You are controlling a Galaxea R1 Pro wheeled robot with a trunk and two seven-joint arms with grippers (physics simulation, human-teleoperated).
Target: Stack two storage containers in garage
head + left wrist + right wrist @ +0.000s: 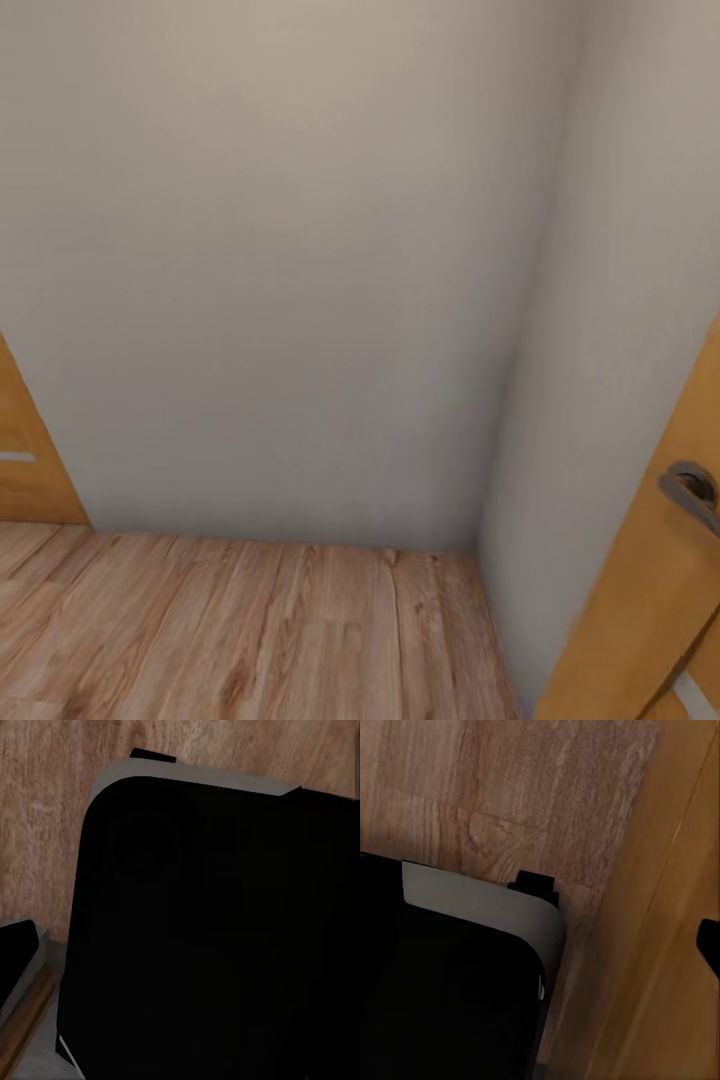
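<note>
- plain pale walls point(300, 250) meet at a corner ahead in the head view, with light wood plank floor point(250, 630) below them. a light-wood door point(640, 600) stands at the right edge with a dark metal handle point(692, 492), and a sliver of another wooden panel point(25, 450) shows at the left edge. neither storage container shows here, so which way they lie from either pincer, how their long sides run, and which arm is nearer cannot be judged. by the plank flooring i judge the robot is on its way through the house, not yet on garage concrete.
- left wrist view: a large black body with a pale grey rim, seemingly the robot's base point(210, 930), sits over wood planks point(52, 817). the camera looks down at the floor, so the left arm seems to hang low beside the trunk. its pincer's fingers are not seen, and i cannot tell whether it is open, closed or carrying anything.
- right wrist view: the same black, grey-edged body point(450, 982) lies over planks point(525, 795), with the door's light-wood face point(660, 945) just beside it. this arm also seems lowered and pointing downward. a small dark shape at the edge is too cut off to identify, and the right pincer's state cannot be told.
</note>
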